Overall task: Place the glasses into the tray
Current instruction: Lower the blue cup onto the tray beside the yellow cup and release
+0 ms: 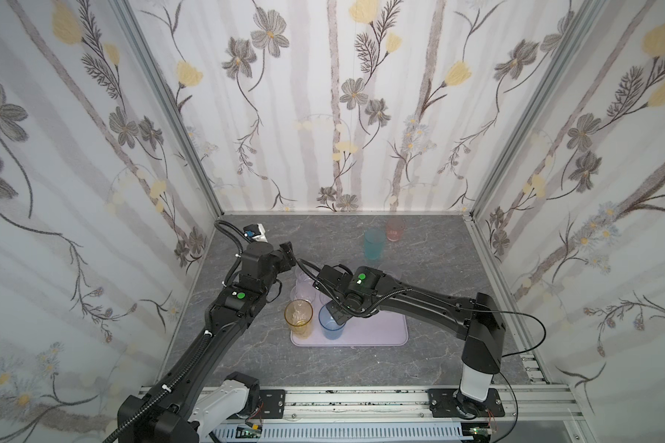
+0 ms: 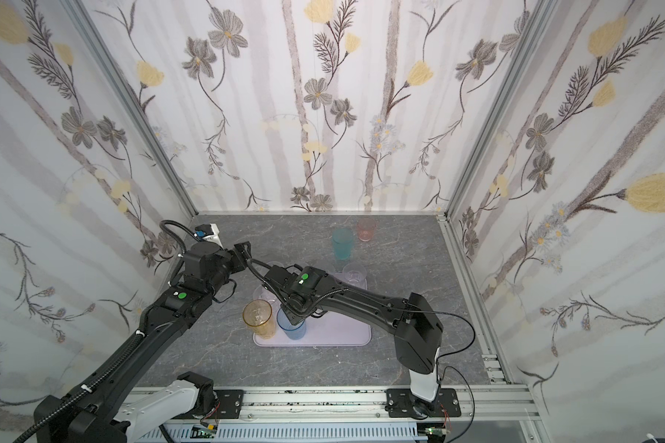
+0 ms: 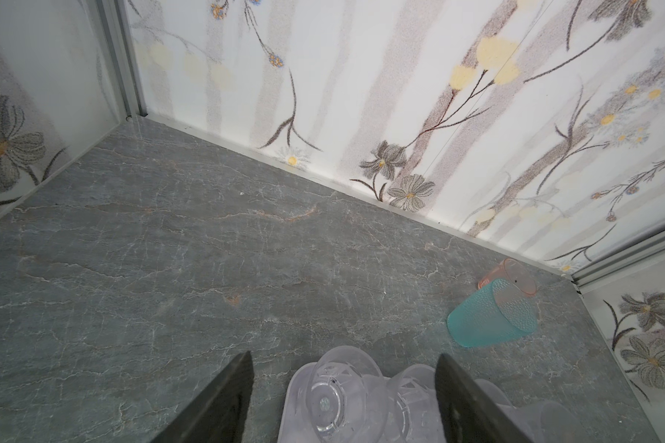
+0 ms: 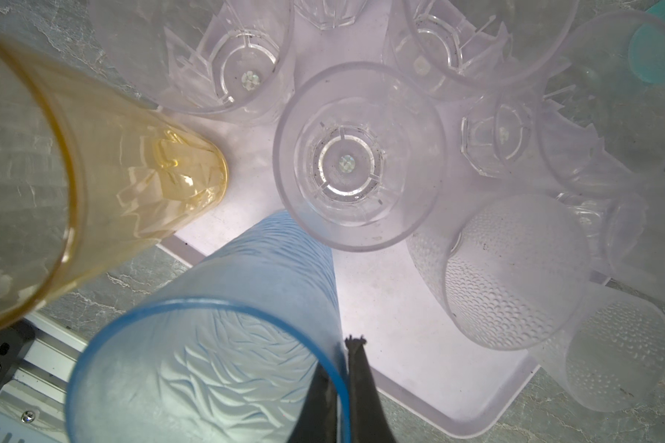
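The glasses (image 4: 359, 157) mostly stood in the tray (image 1: 381, 333). At its near left corner were the amber glass (image 1: 298, 318) and the blue glass (image 1: 331, 324), whose rim the right gripper (image 4: 343, 366) pinched. Short clear and frosted ones stood behind, beneath the spread left gripper (image 3: 344, 356). Beyond the tray's far edge stood the teal glass (image 1: 373, 243) and the pink glass (image 1: 395, 229).

The tray (image 2: 342, 331) lies on the surface (image 2: 227, 356). An amber glass (image 2: 259, 318) and a blue glass (image 2: 292, 329) stand at its near left corner, and a clear glass (image 2: 354, 273) at its far right corner. Beyond the tray stand a teal glass (image 2: 342, 243) and a pink glass (image 2: 366, 229). The right arm (image 2: 361, 303) reaches over it.
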